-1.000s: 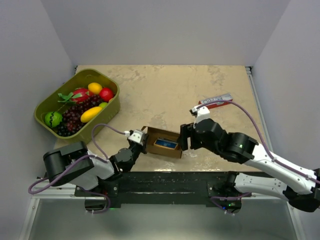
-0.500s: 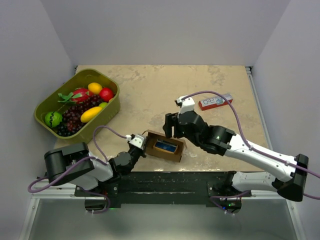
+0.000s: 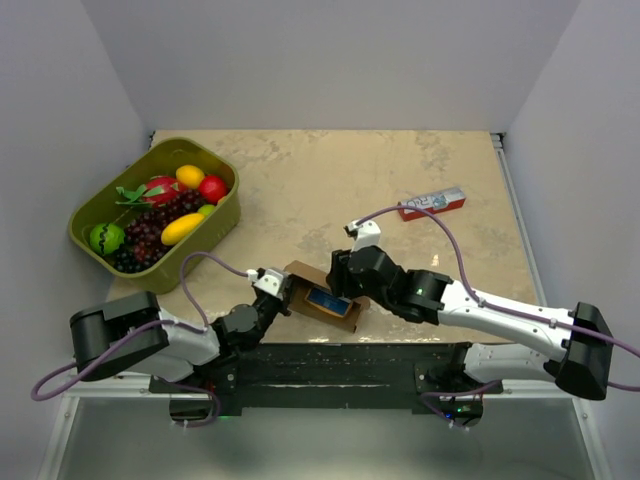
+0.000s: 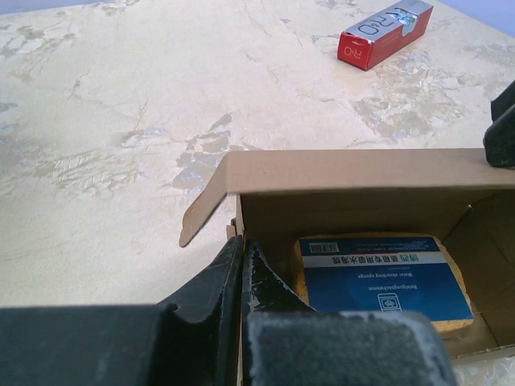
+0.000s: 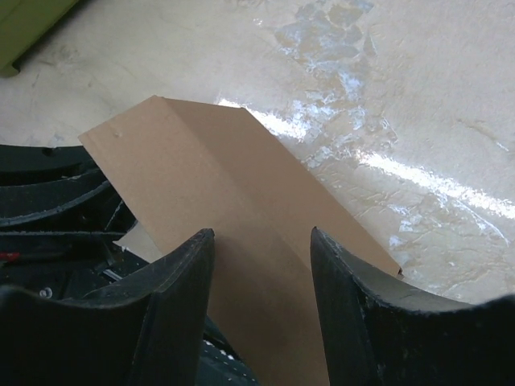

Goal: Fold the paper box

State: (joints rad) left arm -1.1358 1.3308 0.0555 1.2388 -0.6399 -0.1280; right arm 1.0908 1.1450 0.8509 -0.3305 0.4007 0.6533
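The paper box (image 3: 322, 300) is plain brown cardboard, open on top, near the table's front edge. A blue-labelled yellow sponge (image 3: 328, 300) lies inside it and also shows in the left wrist view (image 4: 386, 277). My left gripper (image 3: 283, 292) is shut on the box's left side wall (image 4: 239, 241). The box's far flap (image 4: 362, 169) leans forward over the opening. My right gripper (image 3: 340, 273) is open, its fingers (image 5: 173, 273) on either side of that brown flap (image 5: 233, 201) just above it; I cannot tell if they touch.
A green tray (image 3: 228, 222) of toy fruit stands at the far left. A narrow red-and-white carton (image 3: 432, 203) lies at the far right and shows in the left wrist view (image 4: 382, 36). The black arm base runs along the near edge.
My right arm has swung left and down from the box's right end to over its far flap. The box has turned slightly. My left gripper keeps its hold.
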